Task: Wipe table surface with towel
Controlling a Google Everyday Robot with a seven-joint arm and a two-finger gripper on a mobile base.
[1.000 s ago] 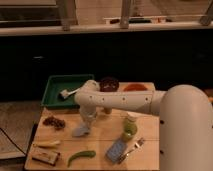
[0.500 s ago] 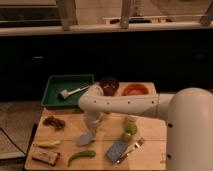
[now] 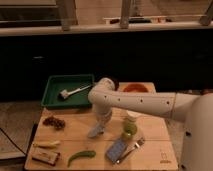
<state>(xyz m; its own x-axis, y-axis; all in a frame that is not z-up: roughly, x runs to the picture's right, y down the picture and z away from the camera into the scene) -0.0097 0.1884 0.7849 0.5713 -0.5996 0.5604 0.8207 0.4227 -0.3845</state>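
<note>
The towel (image 3: 94, 133), a small pale grey-blue cloth, hangs above the light tan table surface (image 3: 150, 127) near its middle. My gripper (image 3: 101, 123) comes down from the white arm's elbow and is shut on the towel's upper end, holding it above the wood. The arm reaches in from the right, across the back of the table.
A green tray (image 3: 55, 85) holding a brush stands at the back left. An orange bowl (image 3: 135, 88) sits behind the arm, and a green cup (image 3: 129, 129) is right of the towel. In front lie a dark blue pad (image 3: 116, 149), a fork (image 3: 134, 146), a green pepper (image 3: 81, 156), brown bits (image 3: 54, 121) and a packet (image 3: 44, 156).
My gripper has moved to the right and slightly up above the table, carrying the towel along with it. The other objects have stayed put.
</note>
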